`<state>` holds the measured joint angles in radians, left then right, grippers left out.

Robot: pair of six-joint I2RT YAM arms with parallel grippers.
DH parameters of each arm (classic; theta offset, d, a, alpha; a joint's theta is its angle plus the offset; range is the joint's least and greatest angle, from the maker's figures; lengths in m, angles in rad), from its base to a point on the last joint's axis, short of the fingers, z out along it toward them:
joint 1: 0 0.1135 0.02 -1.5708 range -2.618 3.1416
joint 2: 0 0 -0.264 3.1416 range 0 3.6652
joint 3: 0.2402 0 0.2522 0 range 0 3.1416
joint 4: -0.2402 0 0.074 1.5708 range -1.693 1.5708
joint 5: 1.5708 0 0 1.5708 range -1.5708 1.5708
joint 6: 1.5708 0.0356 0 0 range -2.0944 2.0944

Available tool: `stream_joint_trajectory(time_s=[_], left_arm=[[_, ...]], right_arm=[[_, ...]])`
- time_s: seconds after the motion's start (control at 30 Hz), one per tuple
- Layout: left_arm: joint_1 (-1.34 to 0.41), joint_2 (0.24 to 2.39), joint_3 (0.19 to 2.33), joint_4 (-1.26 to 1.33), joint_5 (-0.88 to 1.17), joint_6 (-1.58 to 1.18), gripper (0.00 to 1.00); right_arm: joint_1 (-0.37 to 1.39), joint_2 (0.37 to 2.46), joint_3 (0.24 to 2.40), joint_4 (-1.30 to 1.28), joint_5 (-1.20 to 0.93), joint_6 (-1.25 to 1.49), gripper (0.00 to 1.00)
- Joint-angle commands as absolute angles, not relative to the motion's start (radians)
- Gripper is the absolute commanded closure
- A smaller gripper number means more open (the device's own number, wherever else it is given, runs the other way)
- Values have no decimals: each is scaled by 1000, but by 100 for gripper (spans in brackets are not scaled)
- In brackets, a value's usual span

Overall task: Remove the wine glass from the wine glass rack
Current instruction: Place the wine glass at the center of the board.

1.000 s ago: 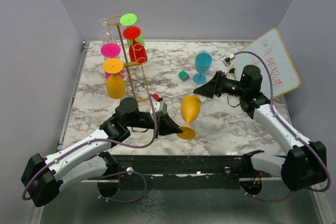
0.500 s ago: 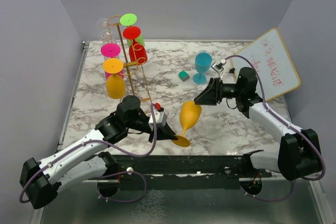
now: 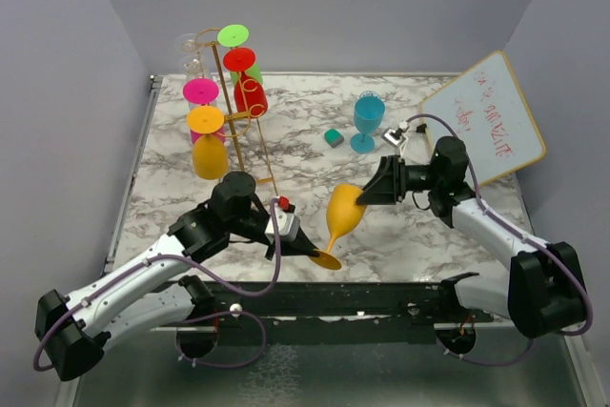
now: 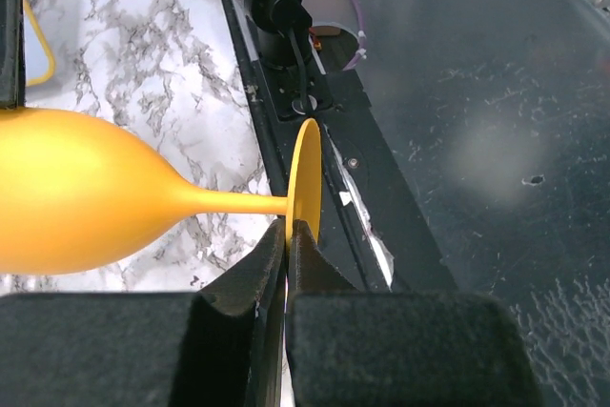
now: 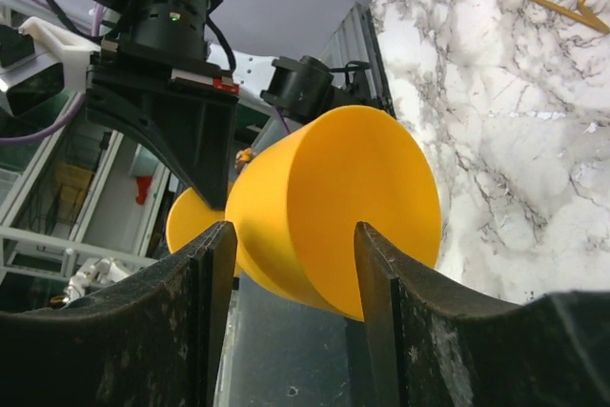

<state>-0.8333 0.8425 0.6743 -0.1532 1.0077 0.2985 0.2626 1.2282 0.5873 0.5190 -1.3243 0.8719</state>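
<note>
Left fingers [image 4: 238, 302] are clamped on the foot [image 4: 305, 178] of the wine glass [image 3: 343, 209] | right fingers [image 5: 191, 331] are held apart round its bowl [image 5: 334, 207] | glass is held tipped above the near edge of the surface [image 3: 400, 235], well apart from the wine glass rack [image 3: 250, 140] by the far left corner | bowl should be squeezed softly before the foot is freed | grey walls [image 3: 381, 7] are seen around

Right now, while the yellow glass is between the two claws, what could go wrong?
The left claw pinches only the thin foot of the yellow wine glass; a push from the open right claw on the bowl could lever it loose. The foot is close to the near edge of the marble table, so a slipped glass may fall off.
</note>
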Motion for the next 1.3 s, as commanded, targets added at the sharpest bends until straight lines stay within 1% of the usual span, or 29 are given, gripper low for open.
stream_joint_trajectory(time_s=[0.0,0.1,0.17,0.23,0.33,0.43,0.5,0.77,0.83,0.9,0.93,1.07,1.27], left_arm=[[-839,860,721,-230,1071,431,100],[-839,858,734,-263,1068,469,100],[-840,855,745,-306,1065,509,100],[-839,854,754,-352,1043,555,100],[-839,868,762,-385,969,573,100],[-839,900,785,-443,928,616,100],[-839,912,794,-468,919,640,100],[-839,907,798,-483,869,670,100],[-839,896,795,-488,829,670,100],[-839,890,792,-496,782,672,100],[-839,891,795,-507,767,676,100],[-839,905,800,-529,760,713,100],[-839,906,804,-534,753,740,100]], right_arm=[[273,1169,591,555,-1377,890,44],[273,1130,598,499,-1364,859,48],[273,1113,598,519,-1371,881,52],[275,1104,600,542,-1385,901,54],[286,1088,628,453,-1396,841,61],[303,1069,645,380,-1387,793,64],[304,1063,662,338,-1369,759,69],[304,1107,684,347,-1396,761,70],[306,1112,685,359,-1397,773,64],[305,1115,684,363,-1400,773,54],[305,1119,683,364,-1403,768,53],[309,1132,692,369,-1408,773,53],[313,1137,711,367,-1411,770,61]])
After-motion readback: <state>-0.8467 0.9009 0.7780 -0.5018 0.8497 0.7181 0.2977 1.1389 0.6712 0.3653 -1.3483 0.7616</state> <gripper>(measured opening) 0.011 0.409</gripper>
